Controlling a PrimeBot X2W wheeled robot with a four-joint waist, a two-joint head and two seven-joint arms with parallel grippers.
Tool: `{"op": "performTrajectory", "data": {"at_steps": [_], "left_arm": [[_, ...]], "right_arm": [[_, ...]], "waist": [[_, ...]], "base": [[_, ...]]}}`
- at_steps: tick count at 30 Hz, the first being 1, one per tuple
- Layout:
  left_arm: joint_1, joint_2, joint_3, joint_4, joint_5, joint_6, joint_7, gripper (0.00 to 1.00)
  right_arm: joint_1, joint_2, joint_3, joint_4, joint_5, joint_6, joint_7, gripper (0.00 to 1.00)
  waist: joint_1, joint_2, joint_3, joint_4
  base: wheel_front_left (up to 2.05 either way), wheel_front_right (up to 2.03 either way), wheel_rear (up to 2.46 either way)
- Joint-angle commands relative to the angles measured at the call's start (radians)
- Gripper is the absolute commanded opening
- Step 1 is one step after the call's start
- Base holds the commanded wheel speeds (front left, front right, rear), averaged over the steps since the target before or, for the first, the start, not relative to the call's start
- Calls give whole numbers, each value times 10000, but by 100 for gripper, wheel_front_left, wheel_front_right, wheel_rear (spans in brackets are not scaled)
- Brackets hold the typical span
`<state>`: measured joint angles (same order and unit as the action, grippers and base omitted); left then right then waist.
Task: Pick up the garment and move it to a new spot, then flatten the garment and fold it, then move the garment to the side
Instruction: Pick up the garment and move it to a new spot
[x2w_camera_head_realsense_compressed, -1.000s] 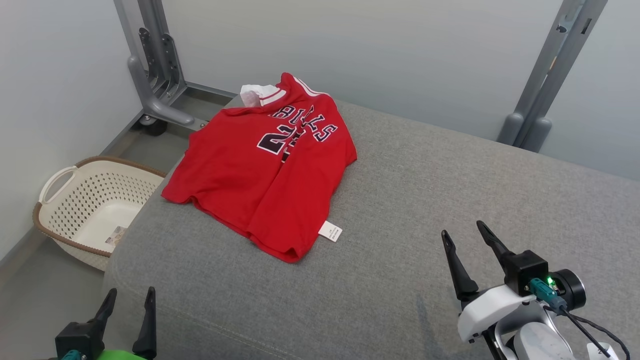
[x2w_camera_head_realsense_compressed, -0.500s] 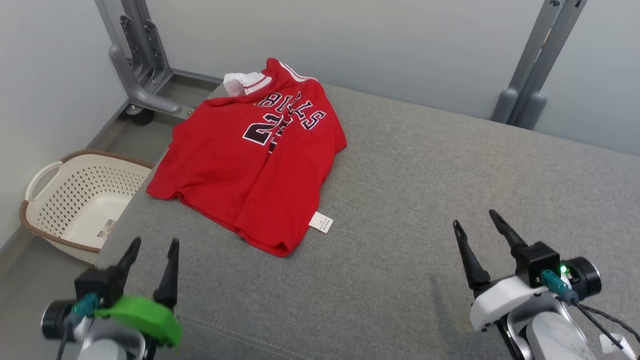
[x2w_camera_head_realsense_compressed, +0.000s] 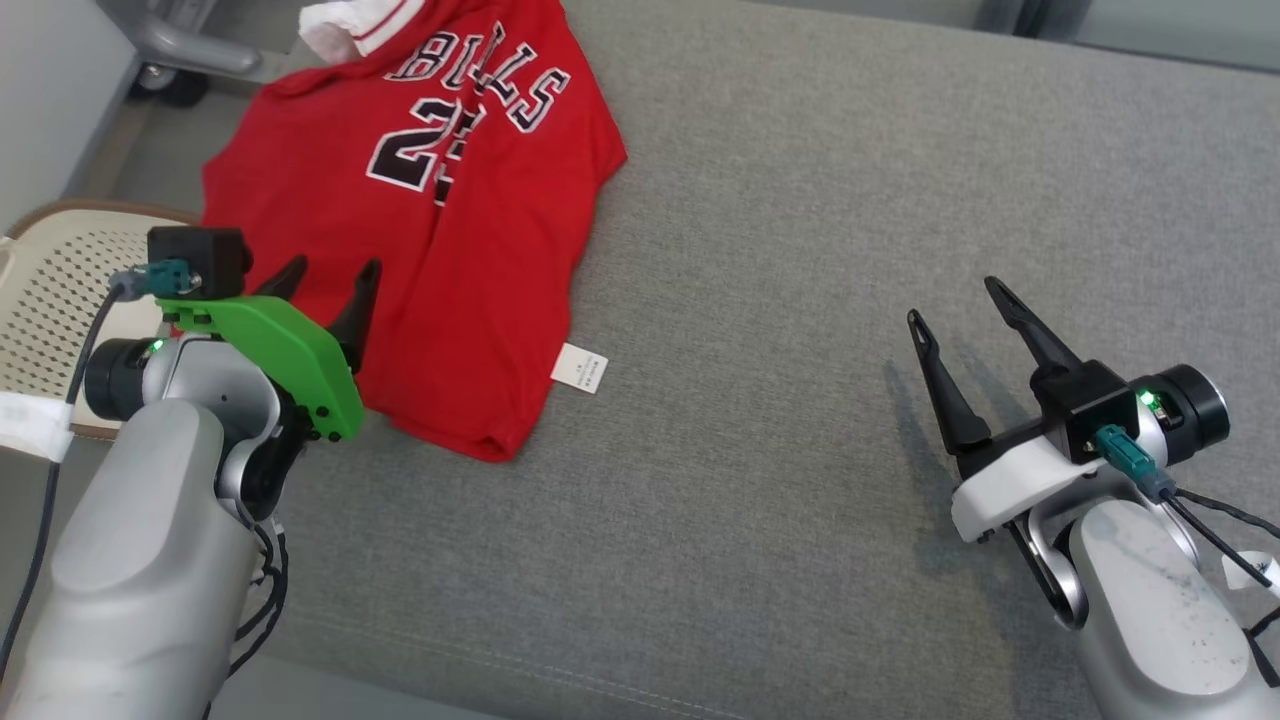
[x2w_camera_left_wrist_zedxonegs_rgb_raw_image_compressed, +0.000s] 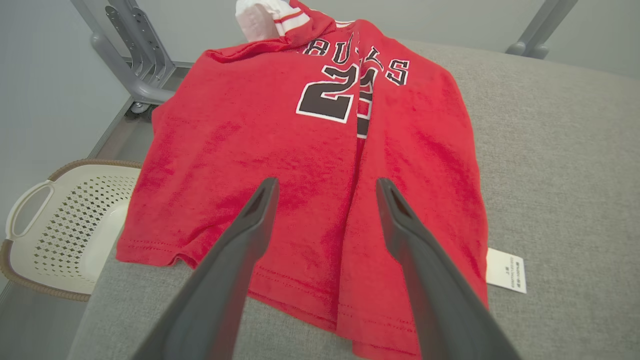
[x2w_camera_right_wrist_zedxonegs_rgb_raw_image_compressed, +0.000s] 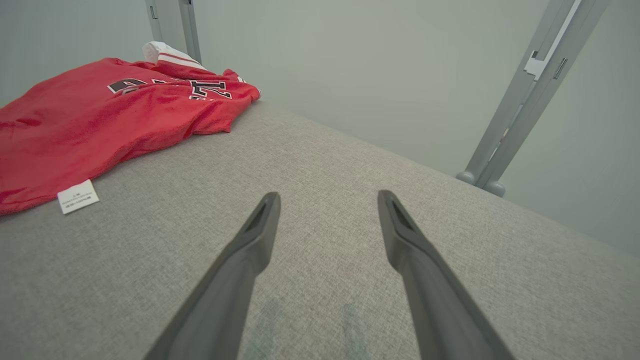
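Head view: red jersey (x2w_camera_head_realsense_compressed: 470, 230) is lying on grey cushion top (x2w_camera_head_realsense_compressed: 800, 300), in its far-left part, printed side up, w/ black-and-white lettering and number showing. White tag (x2w_camera_head_realsense_compressed: 579, 367) is sticking out from the jersey's near-right hem onto the grey fabric. Left gripper (x2w_camera_head_realsense_compressed: 335, 265) is hanging over the jersey's near-left area, fingers standing apart, nothing between them; contact w/ cloth can't be told. Right gripper (x2w_camera_head_realsense_compressed: 953, 300) is hovering over bare cushion, well apart from the jersey, fingers also spread and holding nothing. Cream perforated basket (x2w_camera_head_realsense_compressed: 45, 300) is sitting on the floor beside the cushion's left edge.

Left wrist view: both dark fingers are pointing across the jersey's lower half, gap between them wide, red cloth showing through it. A fold is running down the jersey's middle, cutting through the number. Grey frame leg (x2w_camera_left_wrist_zedxonegs_rgb_raw_image_compressed: 130, 75) is standing beyond the far-left corner.

Right wrist view: fingers are spread over plain grey fabric; jersey is lying off to the left, tag just beside its hem. Grey post (x2w_camera_right_wrist_zedxonegs_rgb_raw_image_compressed: 525, 100) is rising at right.
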<state>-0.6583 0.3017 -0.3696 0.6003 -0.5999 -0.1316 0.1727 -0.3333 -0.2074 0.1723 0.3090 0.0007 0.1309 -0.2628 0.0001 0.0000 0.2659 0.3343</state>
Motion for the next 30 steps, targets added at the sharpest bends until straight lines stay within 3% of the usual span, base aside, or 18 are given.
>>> {"op": "performTrajectory", "data": {"at_steps": [1, 4, 9, 15, 16, 18, 30], "left_arm": [[-286, 97, -159, 293, -224, 18, 16, 100], [-623, 346, -492, 1093, -431, 19, 198, 100], [-782, 170, -1104, 2381, -971, 12, 785, 100], [-759, -177, -1901, 3718, -901, 22, 477, 100], [-759, -226, -2089, 3795, -947, 19, 479, 42], [-770, -288, -2360, 3926, -1041, 13, 518, 0], [-1282, 746, -3730, 2966, -1617, -27, 696, 0]], "right_arm": [[-241, -67, 28, -64, -21, -3, -32, 100], [-426, -154, 32, -145, 3, -3, -32, 100], [-581, -222, -2, -259, 4, -3, -32, 100], [-792, -205, 0, -290, 43, -3, -32, 100], [-794, -202, -17, -274, 56, -3, -32, 100], [-753, -175, -34, -228, 75, -3, -32, 100], [-374, 223, -15, 107, 302, -3, -32, 100]], "waist": [[-1, 0, 1429, -1060], [-1, 0, 1766, -1355], [-1, 0, 2150, -1597], [-1, 0, 2227, -1744], [-1, 0, 2192, -1730], [-1, 0, 2085, -1685], [-1, 0, 1098, -1306]], "base": [[0, 0, 0], [0, 0, 0], [0, 0, 0], [0, 0, 0], [0, 0, 0], [0, 0, 0], [0, 0, 0]]}}
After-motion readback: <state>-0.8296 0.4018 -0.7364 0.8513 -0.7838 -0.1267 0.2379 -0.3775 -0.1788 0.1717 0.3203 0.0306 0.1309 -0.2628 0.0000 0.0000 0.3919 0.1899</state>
